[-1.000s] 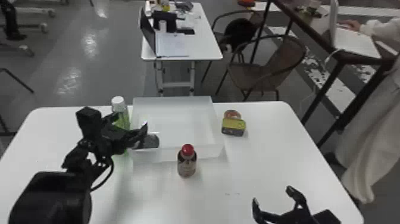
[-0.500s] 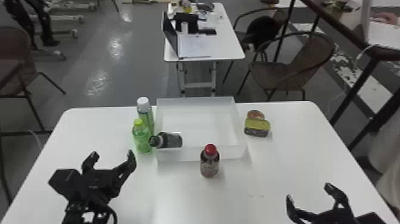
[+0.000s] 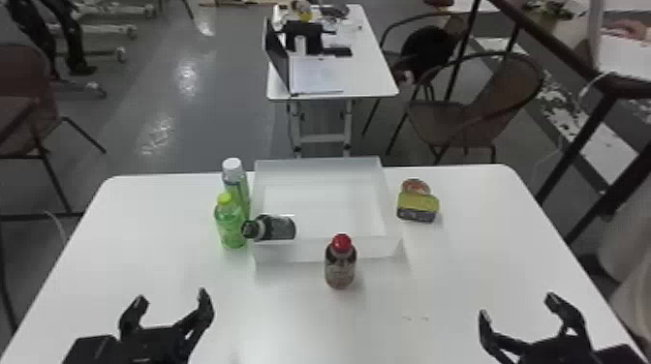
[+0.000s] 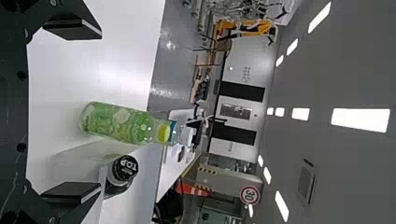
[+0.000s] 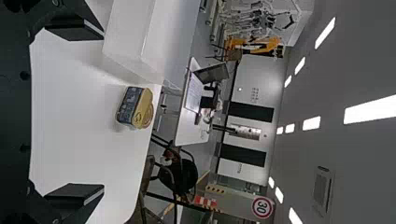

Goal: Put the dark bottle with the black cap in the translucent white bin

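- From my seat far off, I saw my left gripper (image 3: 171, 297) low over the near part of the white table (image 3: 310, 314). Its two fingers were wide apart, and it had nothing in its grip.
- My right gripper (image 3: 518, 306) was over the table too, well apart from the left one. Its fingers were wide open, and it was not holding anything.
- The brown bottle with a red cap (image 3: 340, 266) stood up past the grippers, between the two, just in front of the bin.
- The dark bottle with the black cap (image 3: 276, 227) lay on its side, ahead of my left gripper and a bit to its right. It was at the near left corner of the bin, with its body over the inside and its cap end poking out past the left wall.
- The green bottle (image 3: 231, 227) stood ahead of my left gripper, right by that black cap.
- The translucent white bin (image 3: 319, 249) sat ahead, between my two grippers.
- Two small cans (image 3: 417, 209) were ahead of my right gripper and to its left, near the bin's right side.
- The bottle with the white cap (image 3: 235, 181) stood up behind the green one.
- Way past both grippers, I saw a far table (image 3: 373, 80) with a laptop (image 3: 277, 58) on it, and a brown chair (image 3: 508, 92).
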`<move>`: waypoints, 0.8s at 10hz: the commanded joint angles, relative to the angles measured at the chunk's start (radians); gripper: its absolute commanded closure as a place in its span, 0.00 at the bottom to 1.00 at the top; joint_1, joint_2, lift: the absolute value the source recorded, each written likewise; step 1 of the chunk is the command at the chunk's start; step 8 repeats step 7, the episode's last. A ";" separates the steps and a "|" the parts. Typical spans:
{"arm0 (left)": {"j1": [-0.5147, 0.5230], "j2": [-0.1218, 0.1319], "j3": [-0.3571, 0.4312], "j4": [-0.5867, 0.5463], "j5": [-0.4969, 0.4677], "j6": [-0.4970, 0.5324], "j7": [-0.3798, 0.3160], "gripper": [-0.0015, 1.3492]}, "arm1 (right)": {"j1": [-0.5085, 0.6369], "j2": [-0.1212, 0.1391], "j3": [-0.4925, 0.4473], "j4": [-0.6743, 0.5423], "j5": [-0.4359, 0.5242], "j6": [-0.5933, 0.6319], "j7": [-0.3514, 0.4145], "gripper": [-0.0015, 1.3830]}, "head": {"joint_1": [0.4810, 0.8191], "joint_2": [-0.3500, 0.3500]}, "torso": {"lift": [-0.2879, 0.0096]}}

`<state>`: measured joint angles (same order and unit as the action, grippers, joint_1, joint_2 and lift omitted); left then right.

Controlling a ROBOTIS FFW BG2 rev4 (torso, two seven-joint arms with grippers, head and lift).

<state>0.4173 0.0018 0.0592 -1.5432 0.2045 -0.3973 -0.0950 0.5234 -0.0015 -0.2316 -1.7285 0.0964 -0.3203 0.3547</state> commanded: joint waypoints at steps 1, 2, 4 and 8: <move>0.009 -0.004 0.002 -0.008 -0.025 0.003 0.000 0.11 | 0.021 0.002 0.000 -0.008 -0.003 0.000 -0.007 0.10 | 0.63 0.48 | 0.93; 0.009 -0.004 0.002 -0.008 -0.033 0.003 0.000 0.11 | 0.024 0.002 0.000 -0.008 -0.003 0.000 -0.008 0.10 | 0.63 0.48 | 0.93; 0.009 -0.004 -0.001 -0.008 -0.034 0.003 0.000 0.11 | 0.026 0.002 0.003 -0.006 -0.004 0.000 -0.008 0.10 | 0.63 0.47 | 0.93; 0.011 0.003 -0.009 -0.011 -0.036 -0.009 0.000 0.11 | 0.026 0.002 0.012 0.000 -0.004 0.001 -0.008 0.10 | 0.63 0.47 | 0.93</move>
